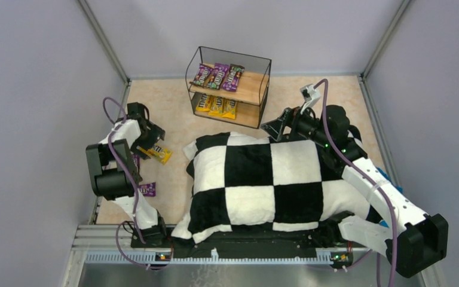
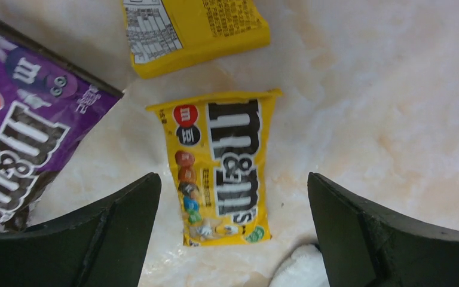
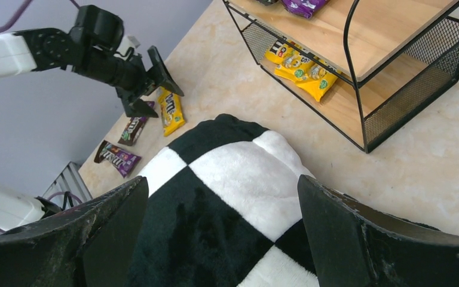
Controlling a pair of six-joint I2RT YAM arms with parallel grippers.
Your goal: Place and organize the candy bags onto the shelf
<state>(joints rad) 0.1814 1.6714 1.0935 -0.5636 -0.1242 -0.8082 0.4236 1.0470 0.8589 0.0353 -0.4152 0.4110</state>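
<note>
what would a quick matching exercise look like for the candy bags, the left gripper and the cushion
1 purple bags on the shelf
2 yellow bags on the shelf
3 left gripper
4 checkered cushion

a lower board
b open above a loose yellow bag
c upper board
d spread in front of the shelf

Pairs: 1-c, 2-a, 3-b, 4-d

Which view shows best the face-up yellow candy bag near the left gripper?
The left wrist view: the yellow candy bag lies large and whole, its print readable. The top and right wrist views show it only small.
</note>
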